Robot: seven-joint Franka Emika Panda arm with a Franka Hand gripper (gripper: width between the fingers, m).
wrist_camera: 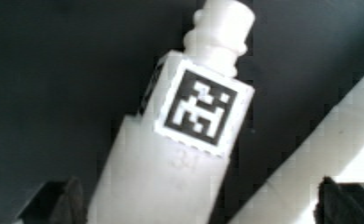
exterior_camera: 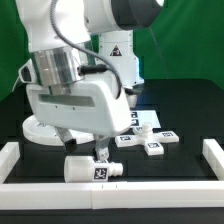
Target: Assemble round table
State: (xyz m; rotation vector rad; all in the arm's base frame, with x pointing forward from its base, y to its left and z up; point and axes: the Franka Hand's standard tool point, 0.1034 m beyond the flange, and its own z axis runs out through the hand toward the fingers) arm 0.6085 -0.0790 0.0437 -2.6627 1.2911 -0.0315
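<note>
Step in hand, as I judge it: going for the leg (exterior_camera: 92, 170), the first pick before it can be joined to the disc (exterior_camera: 36, 130). The end effector (exterior_camera: 84, 150) hangs just above the leg with its jaws spread wide and nothing between them; in the wrist view the two fingertips (wrist_camera: 47, 203) stand either side of the leg (wrist_camera: 179, 130), apart from it.

The leg lies flat on the black tabletop (exterior_camera: 185, 115), near the front rail (exterior_camera: 110, 196) and roughly along it; its tag faces the exterior camera and its narrow stepped end points away from the fingers in the wrist view; the rail (wrist_camera: 339, 130) runs just beside it there. The disc sits flat, well apart, behind the arm toward the exterior view's left and partly hidden by it.

The next move probably calls for a straight descent until the fingers bracket the leg's body, then closing across its width; the rail is close, so the outer finger has little room; a round part may roll if one finger touches first.

Containers: none shows; the rails only frame the tabletop and hold nothing.
</note>
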